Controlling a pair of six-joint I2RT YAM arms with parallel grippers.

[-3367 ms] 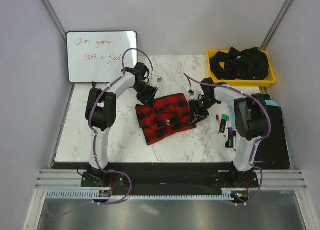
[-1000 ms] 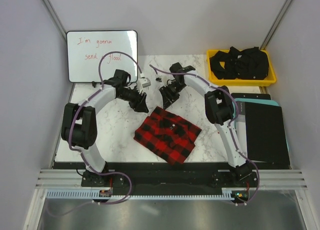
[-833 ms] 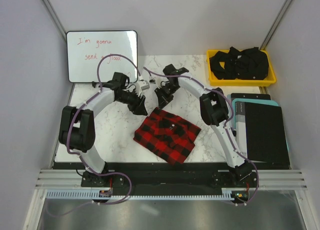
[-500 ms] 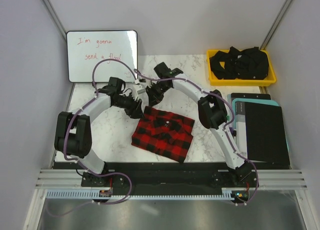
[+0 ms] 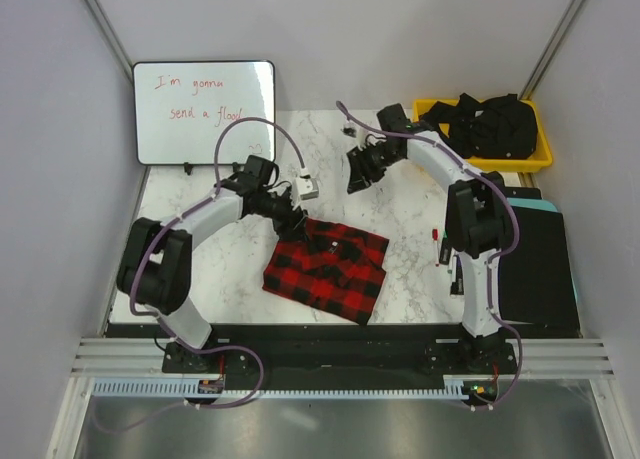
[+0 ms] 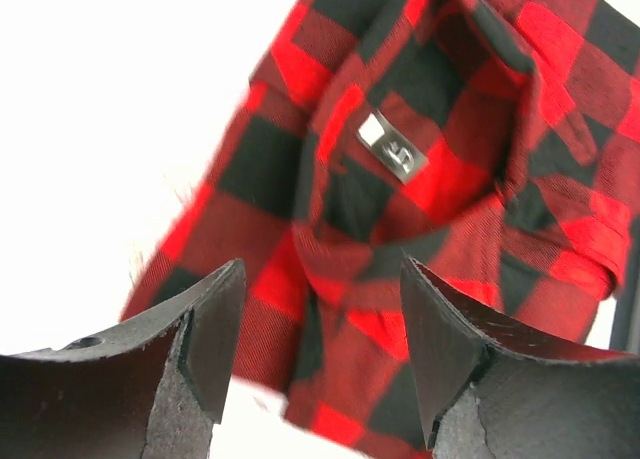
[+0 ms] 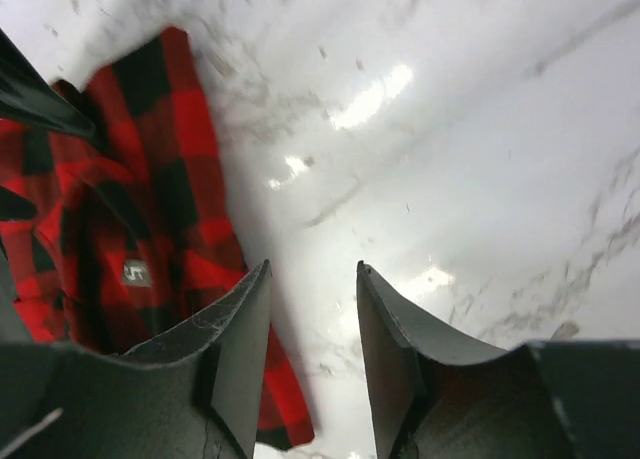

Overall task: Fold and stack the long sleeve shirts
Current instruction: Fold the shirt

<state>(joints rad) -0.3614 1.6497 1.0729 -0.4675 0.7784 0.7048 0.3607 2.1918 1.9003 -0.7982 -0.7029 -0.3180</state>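
The red-and-black check long sleeve shirt (image 5: 325,267) lies folded in a compact rectangle on the marble table, collar toward the back. My left gripper (image 5: 295,222) is open and empty just above the shirt's back left corner. In the left wrist view the collar and its label (image 6: 392,154) lie past the spread fingers (image 6: 210,324). My right gripper (image 5: 355,179) is open and empty over bare table behind the shirt. The right wrist view shows the shirt (image 7: 130,229) to the left of its fingertips (image 7: 245,324).
A whiteboard (image 5: 203,111) leans at the back left. A yellow bin (image 5: 482,134) of black cloth stands at the back right. A small white block (image 5: 308,188) sits on my left wrist. Markers (image 5: 455,269) and a dark tray (image 5: 525,264) lie at the right.
The shirt slid toward the near edge of the table and settled there. My right gripper has drawn back to the right, away from the collar. My left gripper moved right to the shirt's back corner.
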